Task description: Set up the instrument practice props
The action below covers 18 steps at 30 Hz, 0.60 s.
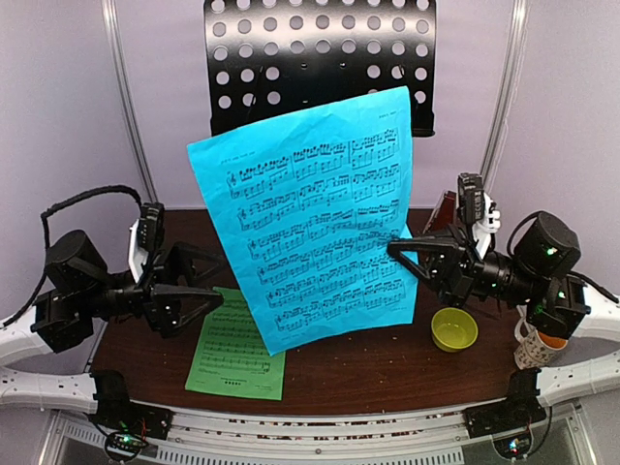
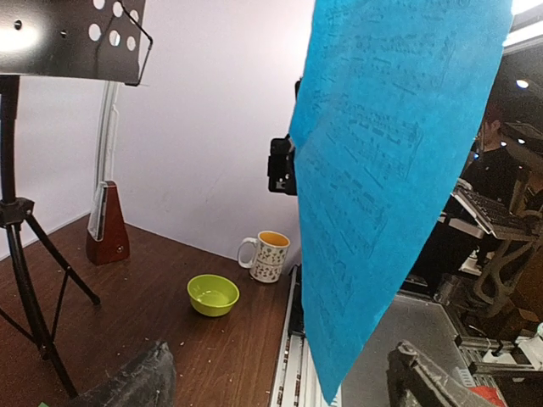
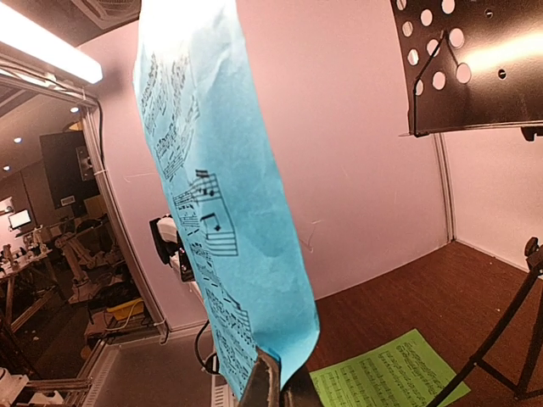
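My right gripper (image 1: 395,248) is shut on the right edge of the blue music sheet (image 1: 310,218) and holds it upright above the table; the right wrist view shows the pinch (image 3: 282,383) on the sheet (image 3: 221,195). My left gripper (image 1: 219,281) is open and empty beside the sheet's lower left edge; in its wrist view the sheet (image 2: 390,170) hangs between the fingers (image 2: 127,381). The green sheet (image 1: 237,344) lies flat near the front edge. The black music stand's perforated desk (image 1: 320,58) is behind the blue sheet. The metronome (image 2: 106,225) stands at the back right.
A yellow-green bowl (image 1: 453,329) and a spotted mug (image 1: 531,347) sit on the table's right side, under my right arm. The stand's tripod legs (image 2: 30,288) spread over the back of the table. The purple back wall is close behind.
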Motion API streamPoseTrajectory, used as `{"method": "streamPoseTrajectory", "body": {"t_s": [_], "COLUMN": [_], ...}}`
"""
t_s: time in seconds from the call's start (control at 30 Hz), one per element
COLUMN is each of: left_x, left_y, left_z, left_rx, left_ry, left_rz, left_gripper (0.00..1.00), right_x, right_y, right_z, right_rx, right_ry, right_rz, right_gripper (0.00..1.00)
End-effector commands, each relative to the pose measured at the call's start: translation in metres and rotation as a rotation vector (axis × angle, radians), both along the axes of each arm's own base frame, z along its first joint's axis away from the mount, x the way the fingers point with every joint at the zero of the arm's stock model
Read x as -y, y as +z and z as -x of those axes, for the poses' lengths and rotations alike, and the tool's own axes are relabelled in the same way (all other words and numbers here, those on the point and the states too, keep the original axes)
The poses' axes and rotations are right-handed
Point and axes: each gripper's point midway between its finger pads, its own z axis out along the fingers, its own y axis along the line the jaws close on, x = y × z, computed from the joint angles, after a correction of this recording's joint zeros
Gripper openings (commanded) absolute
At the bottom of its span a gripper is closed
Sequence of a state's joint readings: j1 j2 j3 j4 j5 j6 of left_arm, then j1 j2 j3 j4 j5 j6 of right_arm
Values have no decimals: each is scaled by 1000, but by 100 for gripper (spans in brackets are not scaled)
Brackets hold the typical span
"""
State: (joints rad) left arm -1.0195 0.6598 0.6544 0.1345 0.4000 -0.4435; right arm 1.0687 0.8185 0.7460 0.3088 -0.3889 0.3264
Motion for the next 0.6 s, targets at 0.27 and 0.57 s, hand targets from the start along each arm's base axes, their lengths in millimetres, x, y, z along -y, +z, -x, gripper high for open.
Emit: {"method": "streamPoseTrajectory", "body": {"t_s": [0.27, 0.57], "left_x": [25, 30], "left_y": [41, 41], "left_z": [18, 24], "left_rx": [104, 110], "left_ry": [-70, -96], "left_rz": [108, 114], "left_gripper": [89, 89], "right_x": [8, 10], "right_y": [15, 18], "right_z": [-3, -1], "right_rx": [-7, 2], "right_ry": [-23, -12], "right_rz": [-81, -107], "right_gripper": [0, 0]}}
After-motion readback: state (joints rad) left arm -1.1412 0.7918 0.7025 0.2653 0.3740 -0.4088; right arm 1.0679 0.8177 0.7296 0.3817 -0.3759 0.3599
